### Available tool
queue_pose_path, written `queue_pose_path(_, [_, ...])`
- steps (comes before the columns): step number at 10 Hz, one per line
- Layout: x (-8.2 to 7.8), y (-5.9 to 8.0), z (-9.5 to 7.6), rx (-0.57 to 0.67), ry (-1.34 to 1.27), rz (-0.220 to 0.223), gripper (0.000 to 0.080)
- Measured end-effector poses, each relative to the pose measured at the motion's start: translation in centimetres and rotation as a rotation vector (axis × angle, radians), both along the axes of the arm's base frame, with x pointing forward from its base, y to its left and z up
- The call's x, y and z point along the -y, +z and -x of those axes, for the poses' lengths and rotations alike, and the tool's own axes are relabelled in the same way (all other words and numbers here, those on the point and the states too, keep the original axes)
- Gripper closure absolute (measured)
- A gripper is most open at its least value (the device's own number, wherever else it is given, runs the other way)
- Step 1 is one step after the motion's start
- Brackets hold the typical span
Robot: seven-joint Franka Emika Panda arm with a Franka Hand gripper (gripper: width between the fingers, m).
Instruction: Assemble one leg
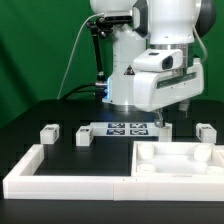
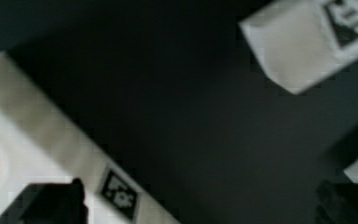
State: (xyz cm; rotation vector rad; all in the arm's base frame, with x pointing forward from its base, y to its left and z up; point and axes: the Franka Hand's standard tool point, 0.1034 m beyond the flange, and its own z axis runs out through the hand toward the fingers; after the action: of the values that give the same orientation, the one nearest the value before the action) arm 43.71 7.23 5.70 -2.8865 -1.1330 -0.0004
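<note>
Four small white legs stand on the black table in the exterior view: two on the exterior view's left and two on its right. My gripper hangs above the table, behind the back edge of the white square tabletop and close to one leg. In the wrist view the gripper is open, with mostly bare black table between its dark fingers. The tabletop's tagged edge lies beside one finger. A white tagged piece shows farther off; I cannot tell which part it is.
The marker board lies flat behind the tabletop, under the arm. A long white low border wall runs along the front and turns back on the exterior view's left. The robot base stands behind the marker board.
</note>
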Motion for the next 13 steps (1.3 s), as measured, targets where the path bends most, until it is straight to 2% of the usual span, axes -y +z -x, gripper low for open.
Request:
queue_pose_path(1, [-1.1, -0.3, 1.0, -0.019, -0.157, -0.002, 0.0150])
queue_pose_path(5, [-1.6, -0.3, 1.0, -0.040, -0.486, -0.018, 0.0150])
queue_pose_path(7, [-4.0, -0.5, 2.0, -0.064, -0.709, -0.021, 0.0150])
queue_pose_path(10, [-7.6, -0.4, 3.1, -0.077, -0.725, -0.026, 0.0150])
queue_pose_path(12, [-7.3, -0.4, 3.2, -0.102, -0.715, -0.011, 0.0150])
queue_pose_path(13, [-7.3, -0.5, 3.5, -0.142, -0.709, 0.012, 0.0150])
